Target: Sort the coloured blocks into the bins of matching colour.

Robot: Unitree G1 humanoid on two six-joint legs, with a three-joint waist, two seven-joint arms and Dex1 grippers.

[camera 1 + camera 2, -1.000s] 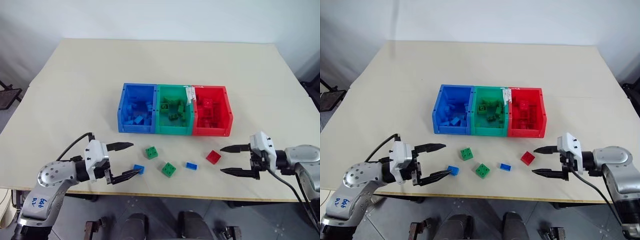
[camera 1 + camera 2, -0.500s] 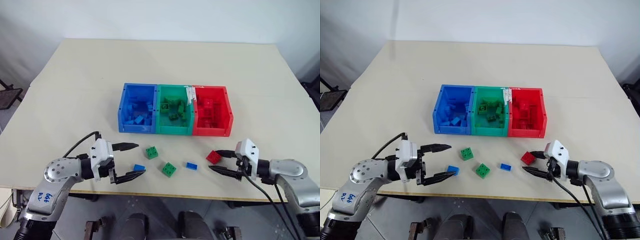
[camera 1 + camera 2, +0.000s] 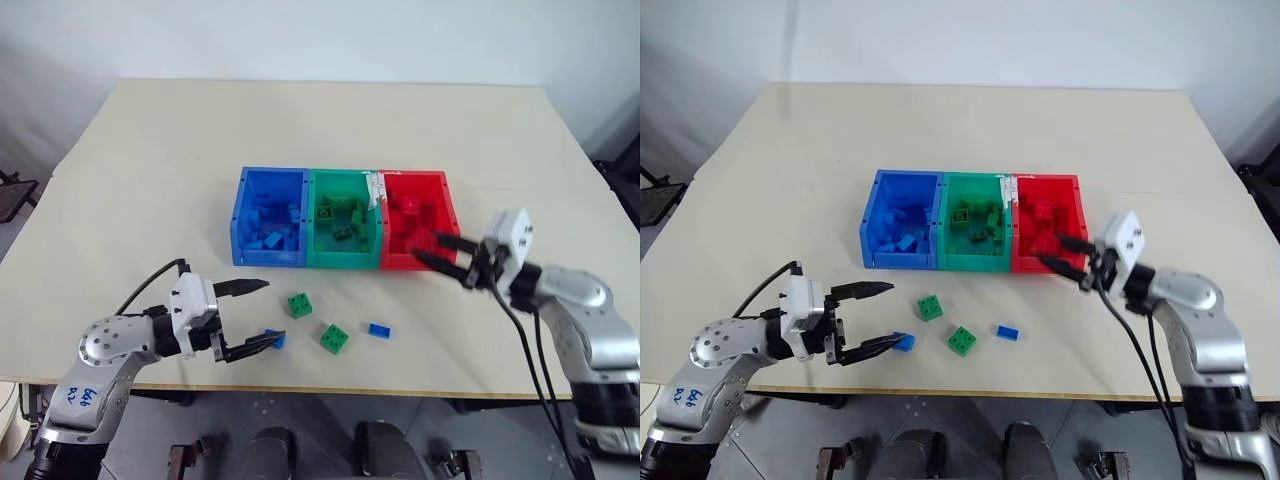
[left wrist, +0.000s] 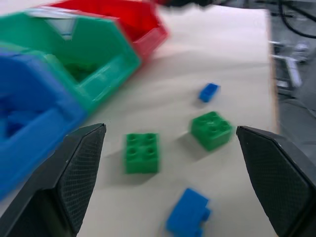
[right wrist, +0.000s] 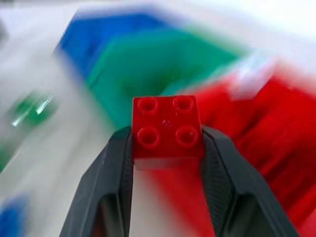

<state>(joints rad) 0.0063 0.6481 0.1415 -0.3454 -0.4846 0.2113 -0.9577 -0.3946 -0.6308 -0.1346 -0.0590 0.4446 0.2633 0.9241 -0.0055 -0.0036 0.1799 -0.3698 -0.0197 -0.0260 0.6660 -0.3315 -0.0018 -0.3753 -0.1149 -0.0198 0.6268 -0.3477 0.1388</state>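
Observation:
My right gripper (image 3: pixel 441 251) is shut on a red block (image 5: pixel 167 126) and holds it level above the front right corner of the red bin (image 3: pixel 400 262). The blue bin (image 3: pixel 265 258), green bin (image 3: pixel 343 260) and red bin are joined in a row mid-table, each holding several blocks of its own colour. Loose on the table in front of them lie two green blocks (image 3: pixel 300 304) (image 3: pixel 336 338) and a small blue block (image 3: pixel 379 329). My left gripper (image 3: pixel 258 314) is open and level, and its nearer finger is close beside another blue block (image 3: pixel 275 338).
The beige table (image 3: pixel 150 180) has wide bare areas to the left, right and behind the bins. Its front edge runs close to my left gripper. A black cable (image 3: pixel 150 285) loops above my left wrist, and others hang from my right arm.
My right gripper closed on the red block, lifted it off the table and carried it up and forward to the red bin. The left gripper stays open in about the same place.

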